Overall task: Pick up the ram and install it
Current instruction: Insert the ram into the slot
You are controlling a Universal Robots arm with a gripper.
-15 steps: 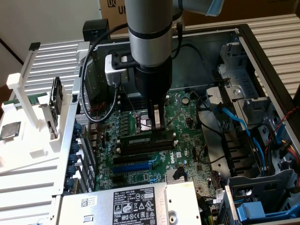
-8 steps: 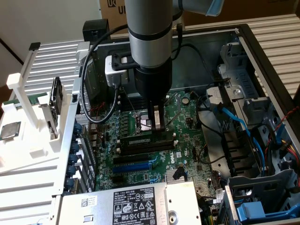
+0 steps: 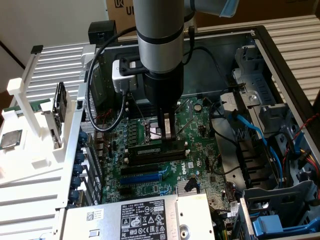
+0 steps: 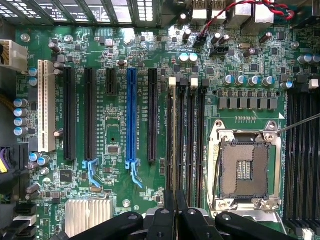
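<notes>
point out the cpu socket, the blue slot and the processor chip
cpu socket [image 4: 245,170], wrist view, middle of its contact field
blue slot [image 4: 131,117], wrist view, midway along its body
processor chip [image 3: 11,139], exterior view, centre of its silver top

Pale ribbed surface [image 3: 300,30] under an open computer case [image 3: 225,45] and a white parts stand [image 3: 40,160]

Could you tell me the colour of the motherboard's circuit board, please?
Green; the motherboard shows best in the wrist view.
</notes>
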